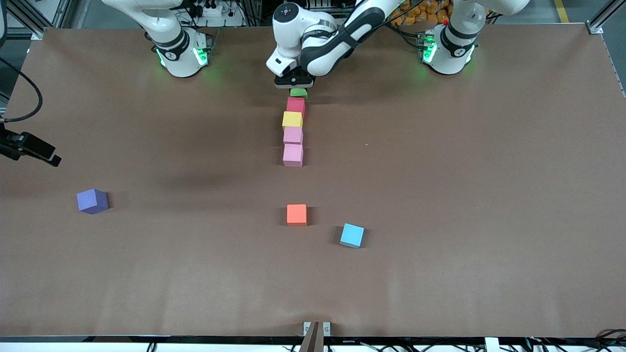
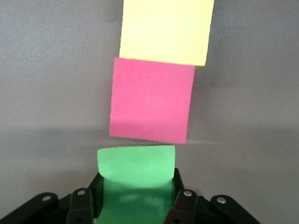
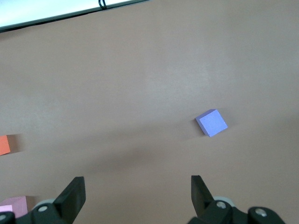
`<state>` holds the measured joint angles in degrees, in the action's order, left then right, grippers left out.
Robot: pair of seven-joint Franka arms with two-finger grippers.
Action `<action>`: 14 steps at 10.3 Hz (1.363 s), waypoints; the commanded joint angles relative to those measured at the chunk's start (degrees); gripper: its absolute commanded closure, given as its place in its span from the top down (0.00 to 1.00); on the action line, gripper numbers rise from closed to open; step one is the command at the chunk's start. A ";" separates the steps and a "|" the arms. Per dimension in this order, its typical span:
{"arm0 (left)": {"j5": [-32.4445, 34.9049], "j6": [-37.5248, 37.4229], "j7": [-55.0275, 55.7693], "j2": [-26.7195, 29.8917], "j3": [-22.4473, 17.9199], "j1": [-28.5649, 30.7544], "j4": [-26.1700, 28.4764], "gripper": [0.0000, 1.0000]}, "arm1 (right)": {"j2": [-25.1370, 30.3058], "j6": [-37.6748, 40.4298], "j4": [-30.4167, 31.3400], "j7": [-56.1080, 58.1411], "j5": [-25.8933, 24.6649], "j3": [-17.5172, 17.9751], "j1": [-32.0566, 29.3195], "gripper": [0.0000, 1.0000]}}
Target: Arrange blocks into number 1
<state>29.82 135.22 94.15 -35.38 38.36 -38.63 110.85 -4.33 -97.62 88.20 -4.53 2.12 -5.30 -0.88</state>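
A straight row of blocks runs down the table's middle: dark red [image 1: 296, 105], yellow [image 1: 292, 119], then two pink blocks [image 1: 293, 134] [image 1: 293, 155] nearest the front camera. My left gripper [image 1: 293, 82] is shut on a green block [image 1: 299, 92] at the row's end toward the robots' bases. In the left wrist view the green block [image 2: 136, 165] sits between the fingers, a narrow gap from the dark red one [image 2: 152, 105], with yellow [image 2: 163, 30] past it. My right gripper [image 3: 138, 186] hangs open and empty, high over bare table, with the purple block [image 3: 211, 122] in its view.
Loose blocks lie nearer the front camera: orange [image 1: 296, 214], light blue [image 1: 352, 235], and purple [image 1: 92, 201] toward the right arm's end. My black right gripper with its cable [image 1: 30, 148] juts in at that end's edge.
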 commanded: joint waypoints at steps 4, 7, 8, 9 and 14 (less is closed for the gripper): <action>2.78 -1.01 0.25 -1.71 -1.79 -1.71 -3.71 0.00 | 1.96 1.29 -0.30 -0.92 -0.36 1.08 -0.88 1.00; 2.61 -1.01 0.42 -2.85 -5.04 -4.09 -5.46 0.63 | 2.04 2.87 -0.30 -1.53 -0.27 1.51 -0.53 1.00; 2.78 -1.01 0.25 -2.94 -5.13 -4.09 -5.56 1.00 | 1.87 2.78 -0.30 -1.54 -0.27 1.52 -0.18 1.00; 2.70 -1.01 0.25 -2.51 -5.05 -3.74 -5.56 1.00 | 1.95 2.87 -0.30 -1.62 -0.36 1.52 0.69 1.00; 1.64 -6.45 0.78 1.53 -4.69 -3.21 -6.69 1.00 | 1.87 2.87 -0.30 -1.45 -0.89 1.08 0.00 1.00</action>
<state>30.73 131.13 94.15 -36.27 33.55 -41.75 104.52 -2.84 -95.34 88.00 -5.08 2.11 -4.30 -0.31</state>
